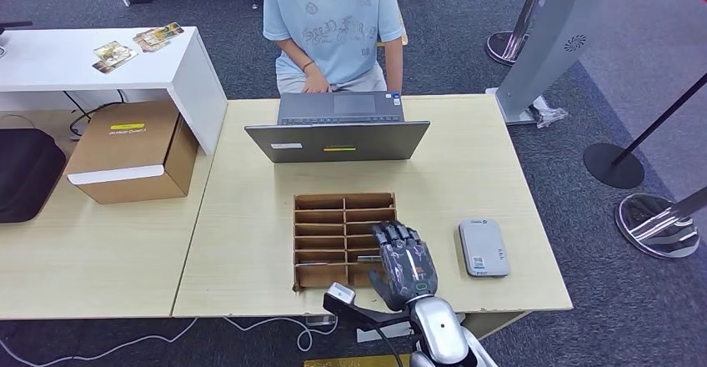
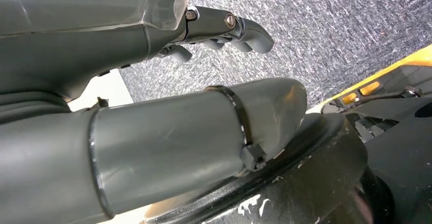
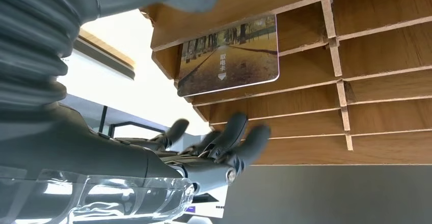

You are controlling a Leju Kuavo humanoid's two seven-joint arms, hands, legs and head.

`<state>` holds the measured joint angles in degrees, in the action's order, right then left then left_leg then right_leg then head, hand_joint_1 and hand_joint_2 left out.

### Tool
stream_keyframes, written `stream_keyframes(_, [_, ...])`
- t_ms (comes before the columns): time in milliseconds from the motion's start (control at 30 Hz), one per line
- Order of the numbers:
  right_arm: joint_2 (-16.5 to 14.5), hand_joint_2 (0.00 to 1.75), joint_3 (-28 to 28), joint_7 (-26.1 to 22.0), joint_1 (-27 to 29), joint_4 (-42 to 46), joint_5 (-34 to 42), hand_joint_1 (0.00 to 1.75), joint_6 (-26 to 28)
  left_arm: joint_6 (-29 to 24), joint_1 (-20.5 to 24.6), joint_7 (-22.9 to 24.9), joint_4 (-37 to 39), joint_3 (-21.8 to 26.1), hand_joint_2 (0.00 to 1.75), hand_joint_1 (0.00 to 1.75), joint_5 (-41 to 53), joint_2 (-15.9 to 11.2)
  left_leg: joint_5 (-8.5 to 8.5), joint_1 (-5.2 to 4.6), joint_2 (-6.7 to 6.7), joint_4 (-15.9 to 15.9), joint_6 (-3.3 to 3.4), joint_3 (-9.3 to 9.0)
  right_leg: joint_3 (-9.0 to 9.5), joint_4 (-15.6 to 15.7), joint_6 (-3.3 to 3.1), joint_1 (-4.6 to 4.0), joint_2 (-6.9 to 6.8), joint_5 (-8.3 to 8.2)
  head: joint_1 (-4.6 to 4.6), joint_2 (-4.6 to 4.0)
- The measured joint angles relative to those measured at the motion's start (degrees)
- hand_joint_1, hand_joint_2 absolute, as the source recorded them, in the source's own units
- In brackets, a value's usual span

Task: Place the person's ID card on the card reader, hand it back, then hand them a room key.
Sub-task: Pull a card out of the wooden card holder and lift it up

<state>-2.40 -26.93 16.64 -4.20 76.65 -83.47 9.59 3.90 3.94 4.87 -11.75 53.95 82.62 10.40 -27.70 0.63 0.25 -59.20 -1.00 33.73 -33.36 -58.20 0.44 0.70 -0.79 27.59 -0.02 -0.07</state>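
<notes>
Table (image 1: 492, 158): pale wood-look top, straight edges; bare surface lies to the left of the wooden organizer and along the far right edge. A second, similar table adjoins it on the left and carries a cardboard box (image 1: 129, 152).
Person (image 1: 333, 17): seated at the far edge in a light blue shirt, one hand at the laptop.
Laptop (image 1: 338, 129): grey, open toward the person, its lid back facing the robot; it stands just beyond the organizer, with a strip of bare table between.
Wooden organizer (image 1: 321, 227): flat brown fibreboard tray split by thin slats into two columns of shallow slots, near the table's front edge.
Right robot hand (image 1: 404, 263): dark, glossy-backed, hovering over the organizer's right column and front corner; fingers loosely curled and apart, holding nothing. In the right wrist view the fingers (image 3: 239, 137) are close to the slats, but contact cannot be told.
Left robot hand (image 2: 224, 28): hangs over grey carpet, fingers nearly straight with nothing in them.
Card reader (image 1: 483, 248): small grey rounded box with a label, just right of the right robot hand, apart from the organizer.
Room key (image 3: 229, 53): thin card printed with an autumn tree avenue, rounded corners, standing in an organizer slot.
</notes>
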Motion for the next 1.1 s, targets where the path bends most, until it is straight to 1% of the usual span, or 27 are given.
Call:
stream_keyframes(100, [0.00,1.75,0.00,-0.01,0.00,-0.02,0.00,0.53,0.18,-0.01,0.00,0.00,0.00,-0.02,0.00,0.00,0.00,0.00,0.00,0.00,0.00,0.00,0.00,0.00,0.00,0.00,0.00,0.00,0.00,0.00,0.00,0.00])
stream_keyframes(300, [0.00,1.75,0.00,-0.03,0.00,-0.02,0.00,0.47,0.20,-0.01,0.00,0.00,0.00,-0.03,0.00,0.00,0.00,0.00,0.00,0.00,0.00,0.00,0.00,0.00,0.00,0.00,0.00,0.00,0.00,0.00,0.00,0.00])
stream_keyframes(433, [0.00,1.75,0.00,-0.03,0.02,-0.01,0.00,0.54,0.20,-0.01,0.00,0.00,-0.01,-0.04,0.00,0.00,0.02,0.00,0.00,0.00,0.00,0.00,0.00,0.00,0.00,0.00,0.00,0.00,0.00,0.00,0.00,0.00])
stream_keyframes(600, [0.00,1.75,0.01,-0.03,0.15,0.03,0.00,0.59,0.20,-0.08,0.00,0.00,0.00,-0.11,0.00,0.00,0.11,0.00,0.00,0.00,0.00,0.00,0.00,0.00,0.00,0.00,0.00,0.00,0.00,0.00,0.00,0.00])
stream_keyframes(700, [0.00,1.75,0.05,-0.01,0.32,0.16,0.00,0.58,0.23,-0.12,0.00,0.00,-0.01,-0.25,0.00,0.00,0.19,0.00,0.00,0.00,0.00,0.00,0.00,0.00,0.00,0.00,0.00,0.00,0.00,0.00,0.00,0.00])
stream_keyframes(900, [0.02,1.75,0.08,0.10,0.88,1.07,-0.07,0.66,0.41,-0.14,0.00,0.00,-0.01,-0.54,0.00,0.00,0.49,-0.01,0.00,0.00,0.00,0.00,0.00,-0.01,0.00,0.00,0.00,0.00,0.00,0.00,0.00,0.00])
stream_keyframes(1033, [0.03,1.75,0.10,0.23,1.57,1.89,-0.17,0.65,0.44,-0.14,-0.01,0.00,0.01,-0.68,0.00,0.00,0.61,-0.02,0.00,0.00,0.00,0.00,0.00,-0.01,0.00,0.00,0.00,0.00,0.00,0.00,0.01,0.00])
stream_keyframes(1100, [0.05,1.75,0.12,0.29,1.94,2.29,-0.25,0.66,0.45,-0.14,-0.01,0.00,0.01,-0.77,0.00,0.00,0.67,-0.02,0.00,0.00,0.00,0.00,0.00,-0.01,0.00,0.00,0.00,0.00,0.00,0.00,0.00,0.00])
